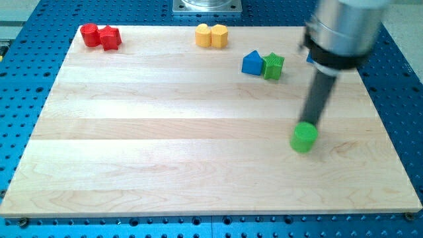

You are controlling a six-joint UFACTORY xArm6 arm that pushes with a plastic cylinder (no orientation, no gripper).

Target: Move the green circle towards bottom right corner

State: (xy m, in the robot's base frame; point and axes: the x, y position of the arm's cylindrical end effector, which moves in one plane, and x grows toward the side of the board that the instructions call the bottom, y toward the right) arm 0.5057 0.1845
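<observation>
The green circle (304, 138) is a short green cylinder on the wooden board (165, 152), right of centre. My dark rod comes down from the view's upper right, and my tip (309, 124) rests at the circle's top edge, touching or almost touching it on its upper right side. The bottom right corner of the board (411, 206) lies well below and right of the circle.
A blue block (252, 63) and a green star-like block (273, 66) sit together above the circle. Two yellow blocks (211, 35) sit at the top middle. Two red blocks (100, 36) sit at the top left. A blue block (309, 57) is mostly hidden behind the arm.
</observation>
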